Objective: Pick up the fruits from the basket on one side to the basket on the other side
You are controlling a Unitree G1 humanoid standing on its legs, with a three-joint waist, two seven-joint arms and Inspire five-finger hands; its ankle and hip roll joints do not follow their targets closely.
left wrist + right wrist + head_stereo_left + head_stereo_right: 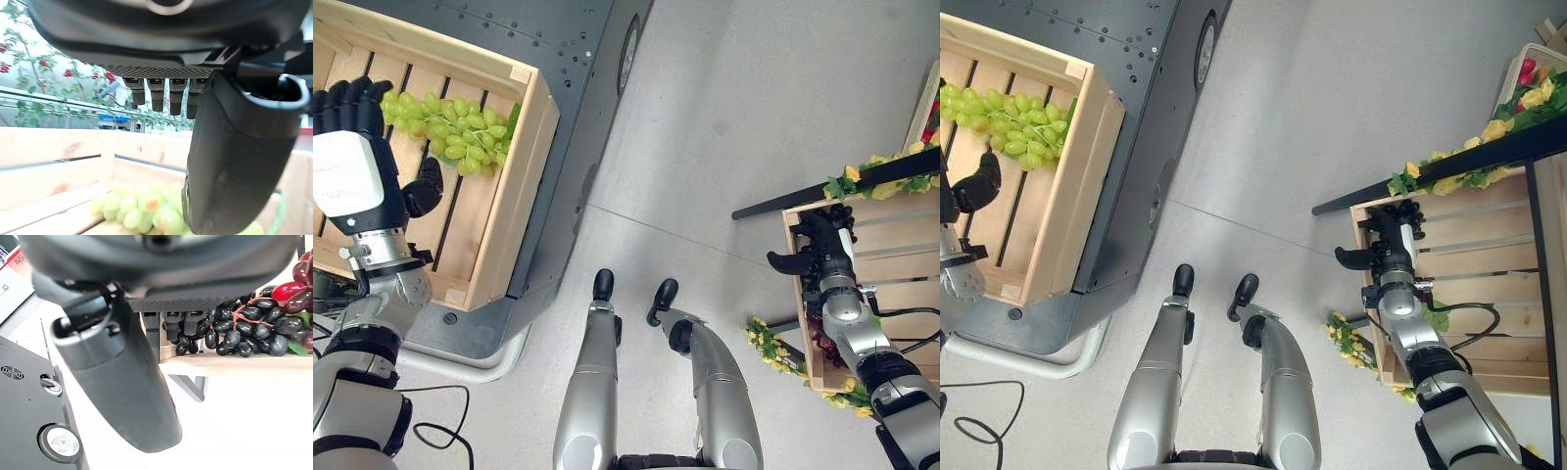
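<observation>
A bunch of green grapes (450, 127) lies at the far end of the wooden crate (524, 186) on my left. Above the slats of that crate hovers my left hand (352, 147), open and holding nothing, its thumb (234, 156) just short of the grapes (142, 210). On my right, a second wooden crate (891, 235) holds a bunch of dark grapes (244, 328) with a few red ones (293, 289) beside it. My right hand (824, 245) is open at that crate's left rim, empty, with its fingers (178, 325) close to the dark bunch.
The left crate stands on a dark grey metal platform (578, 59). A black rail dressed with yellow flowers (862, 181) crosses above the right crate, and more yellow flowers (764, 343) hang at its corner. Grey floor (724, 117) lies between the two crates.
</observation>
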